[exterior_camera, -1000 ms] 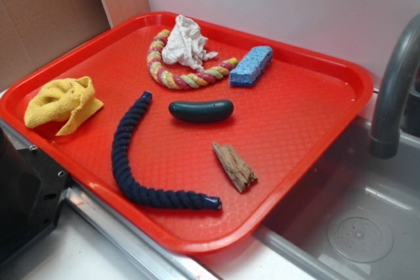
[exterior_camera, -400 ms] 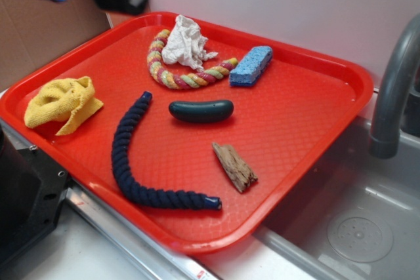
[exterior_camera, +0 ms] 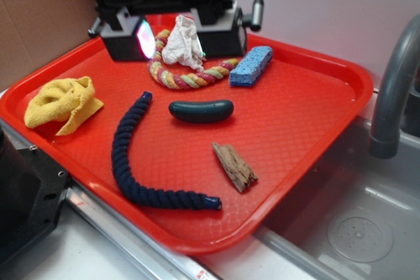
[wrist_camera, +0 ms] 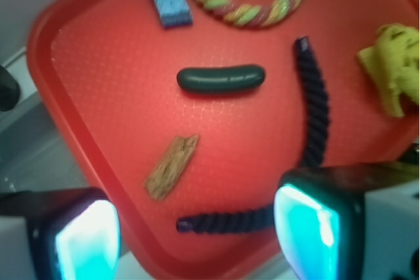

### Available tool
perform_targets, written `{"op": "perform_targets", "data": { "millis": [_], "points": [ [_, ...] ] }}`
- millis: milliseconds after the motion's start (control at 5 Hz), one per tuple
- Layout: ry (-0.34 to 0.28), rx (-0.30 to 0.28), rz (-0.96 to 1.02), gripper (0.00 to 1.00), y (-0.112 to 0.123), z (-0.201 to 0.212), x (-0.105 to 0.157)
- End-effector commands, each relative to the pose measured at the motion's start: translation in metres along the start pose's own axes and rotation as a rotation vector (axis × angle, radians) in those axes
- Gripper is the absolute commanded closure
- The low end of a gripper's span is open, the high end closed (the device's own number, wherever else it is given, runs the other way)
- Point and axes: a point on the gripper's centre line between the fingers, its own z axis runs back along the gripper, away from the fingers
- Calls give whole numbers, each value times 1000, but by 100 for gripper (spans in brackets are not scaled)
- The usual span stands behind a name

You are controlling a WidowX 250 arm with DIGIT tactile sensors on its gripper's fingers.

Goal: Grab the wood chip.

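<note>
No text, label, brand, number or sign can be read in either view. The red tray (exterior_camera: 341,90) is plain, and nothing lying on it bears any print. A small light patch with red marks sits on the metal edge at the bottom of the exterior frame, too small and cut off to read.
</note>
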Motion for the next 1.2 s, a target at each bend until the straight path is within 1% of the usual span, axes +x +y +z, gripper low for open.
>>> {"op": "perform_targets", "data": {
  "millis": [0, 200, 400, 600, 800, 1000],
  "points": [
    [-11, -34, 5, 0, -8, 7, 10],
    [23, 32, 69, 0, -9, -41, 5],
    [30, 117, 123, 0, -8, -65, -4],
    [-7, 65, 82, 0, -17, -80, -8],
    [3, 58, 64, 0, -20, -91, -20],
    [38, 85, 68, 0, -19, -106, -25]
  ]
}}
